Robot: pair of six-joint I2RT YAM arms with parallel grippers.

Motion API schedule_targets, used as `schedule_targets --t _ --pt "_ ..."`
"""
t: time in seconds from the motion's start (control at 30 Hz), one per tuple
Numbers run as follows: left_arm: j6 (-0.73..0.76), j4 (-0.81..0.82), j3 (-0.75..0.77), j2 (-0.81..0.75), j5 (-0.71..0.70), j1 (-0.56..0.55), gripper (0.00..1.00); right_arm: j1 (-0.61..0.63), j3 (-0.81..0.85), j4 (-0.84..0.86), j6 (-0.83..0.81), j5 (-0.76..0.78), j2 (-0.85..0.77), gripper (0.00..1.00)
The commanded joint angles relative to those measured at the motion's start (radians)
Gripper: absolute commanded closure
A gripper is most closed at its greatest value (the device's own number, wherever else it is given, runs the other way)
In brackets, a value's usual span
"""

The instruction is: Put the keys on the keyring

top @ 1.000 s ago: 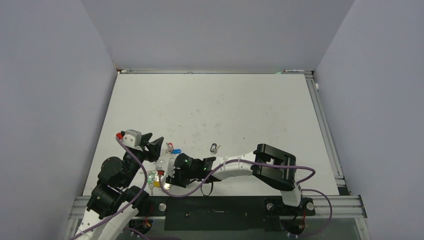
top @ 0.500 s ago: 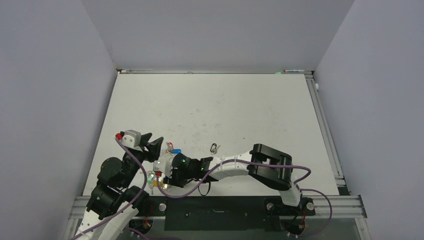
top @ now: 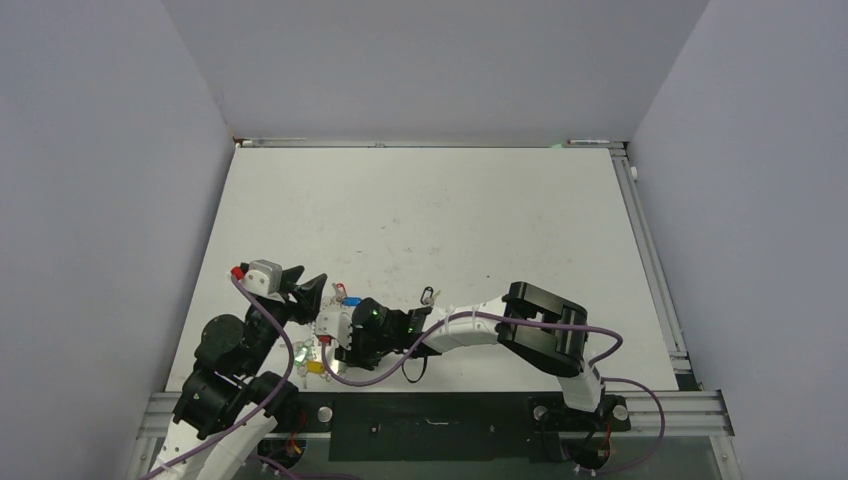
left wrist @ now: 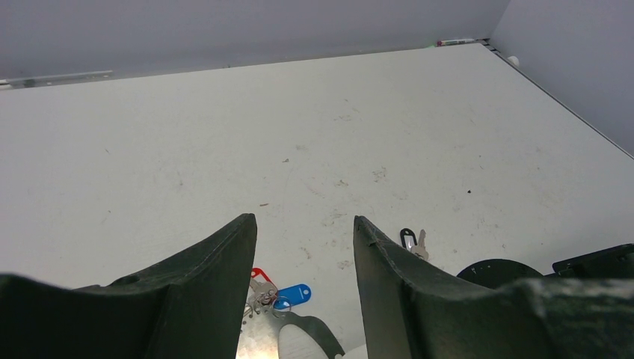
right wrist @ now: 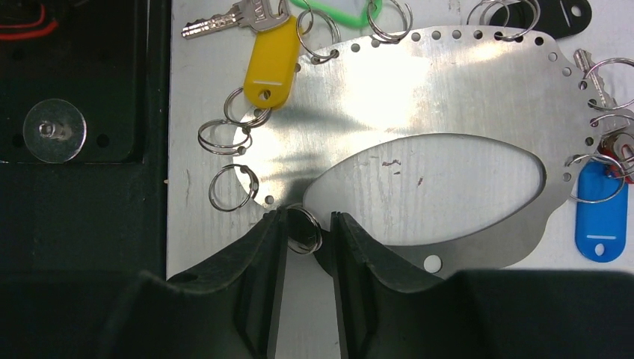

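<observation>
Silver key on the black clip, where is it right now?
Top external view: the silver key on the black clip lies loose on the table, just beyond the right arm's forearm and to the right of the blue-tagged key.

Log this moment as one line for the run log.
right gripper: closing on split ring at keyring rim | left gripper: open, hovering | black-clip key: loose on table

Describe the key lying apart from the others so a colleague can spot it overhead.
On the white table, find the right arm stretched leftward along the near edge. Just beyond its forearm, apart from the keyring cluster, lies a lone key. It is bare silver on a tiny black oval clip; the blue key and red key nearby have coloured plastic heads.
</observation>
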Motion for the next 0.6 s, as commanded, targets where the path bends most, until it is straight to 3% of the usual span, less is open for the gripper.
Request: schedule_targets --t 0.0,0.2,0.57 --pt "0.010 0.038 0.001 -0.006 0.006 0.008 0.53 -0.003 0.015 0.034 -0.001 -0.030 -0.032 0.73" --pt "0.010 0.039 0.001 -0.008 0.007 0.008 0.53 -0.004 0.025 0.027 0.003 -0.011 -0.008 0.86" --pt "0.011 0.040 -0.001 -0.014 0.005 0.008 0.53 0.011 0.033 0.001 -0.018 0.034 0.022 0.95"
